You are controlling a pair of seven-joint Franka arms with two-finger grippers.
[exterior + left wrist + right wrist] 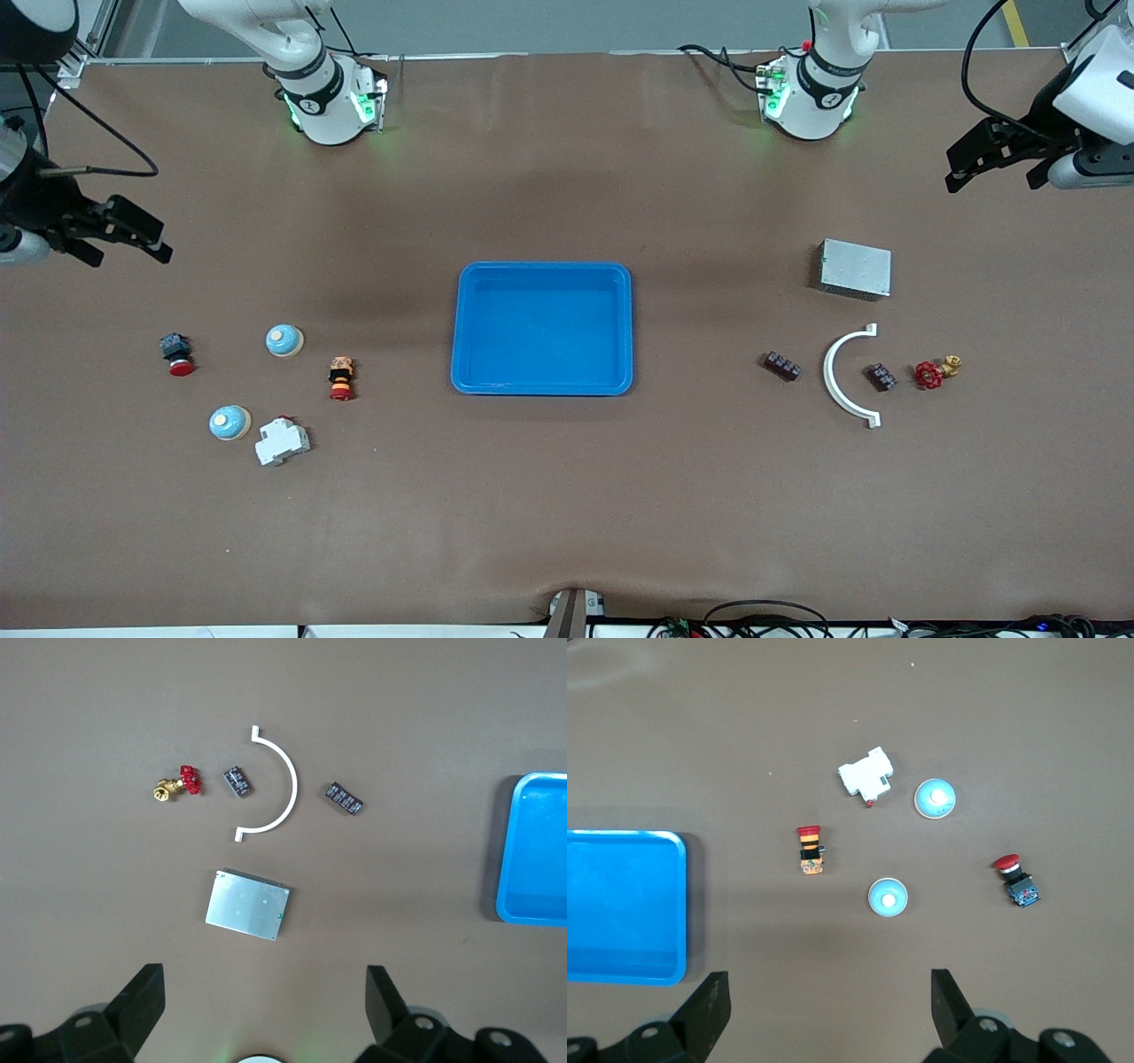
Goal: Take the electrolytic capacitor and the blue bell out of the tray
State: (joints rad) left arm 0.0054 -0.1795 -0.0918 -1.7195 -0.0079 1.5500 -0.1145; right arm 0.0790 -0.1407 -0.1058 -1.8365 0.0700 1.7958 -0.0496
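Observation:
Two light-blue dome bells lie toward the right arm's end of the table, one farther from the front camera than the other. Two small dark capacitor blocks lie toward the left arm's end, one nearer the tray than the other. A blue tray sits empty at the middle. My left gripper hangs open and empty, high over its end of the table. My right gripper hangs open and empty over its end.
Near the capacitors lie a white curved bracket, a silver metal box and a red-handled brass valve. Near the bells lie two red push buttons and a white breaker.

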